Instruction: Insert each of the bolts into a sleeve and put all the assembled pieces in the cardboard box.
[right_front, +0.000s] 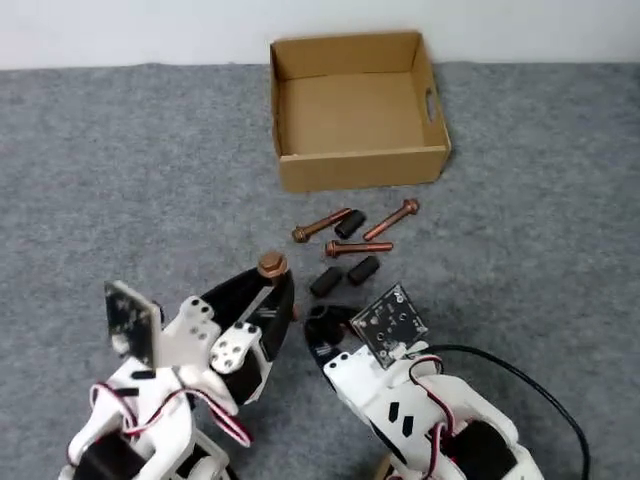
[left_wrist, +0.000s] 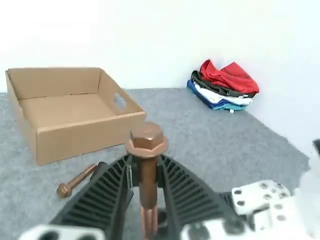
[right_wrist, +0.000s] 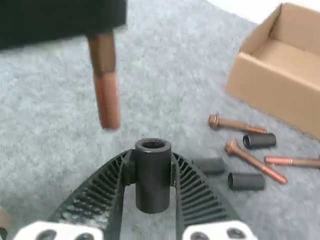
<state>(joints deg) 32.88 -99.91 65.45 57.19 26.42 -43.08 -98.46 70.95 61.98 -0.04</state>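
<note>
My left gripper (left_wrist: 146, 167) clamps the bolt (left_wrist: 146, 142) under its head, my right gripper (right_wrist: 152, 157) clamps the sleeve (right_wrist: 152, 185) at mid-height; both seem rigid, light, slippery.

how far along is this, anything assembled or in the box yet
Done: nothing; the cardboard box is empty. In hand: the left gripper holds a bolt upright, the right gripper holds a sleeve, the bolt not yet in it. Left: three loose bolts and three loose sleeves on the table, then boxing all four.
</note>
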